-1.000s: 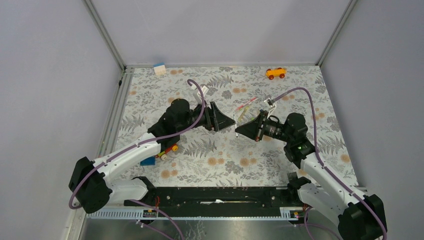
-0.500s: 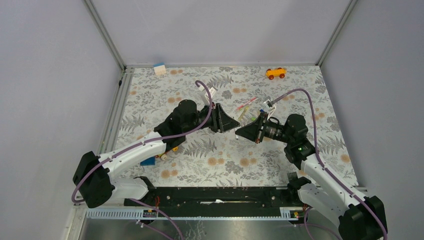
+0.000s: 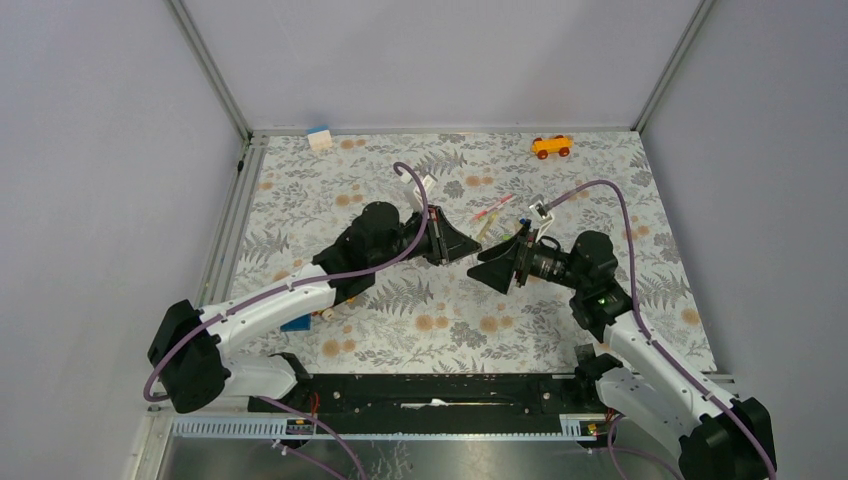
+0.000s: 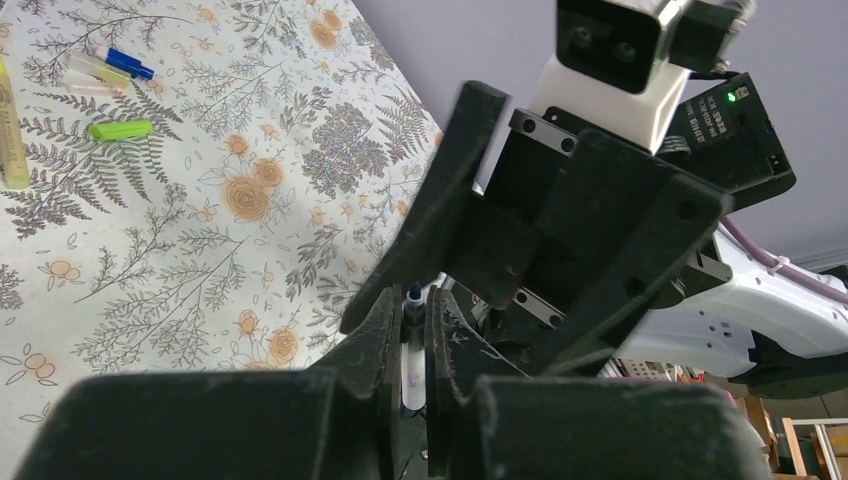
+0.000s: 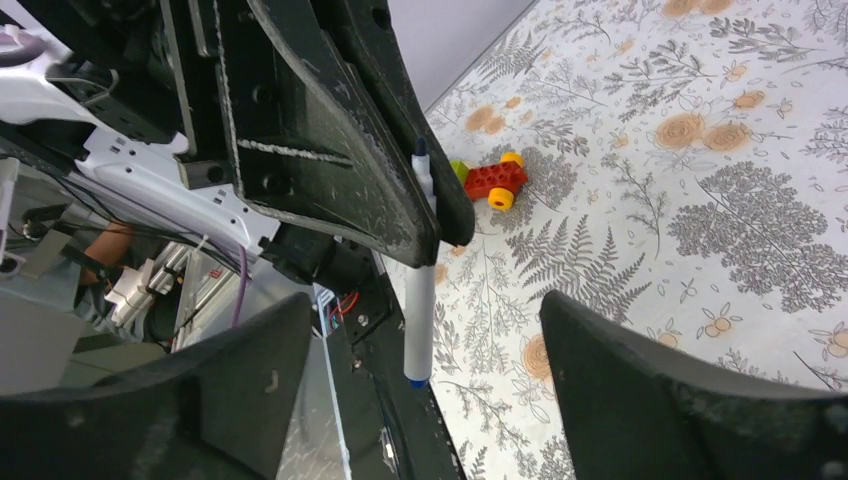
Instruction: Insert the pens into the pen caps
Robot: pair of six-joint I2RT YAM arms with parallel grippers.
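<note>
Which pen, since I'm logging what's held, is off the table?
The white pen with the dark tip: it is clamped in the left gripper. The pink pen and the yellow pen lie on the table.

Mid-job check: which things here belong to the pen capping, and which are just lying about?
Job: white pen, shut in the left gripper; pink-red pen; pale yellow pen; lime green cap.
Lying about: orange toy car; toy bricks; white-and-blue block.

Top camera looks down on the whole table; wrist cameras face each other closely, sharing the pen.
</note>
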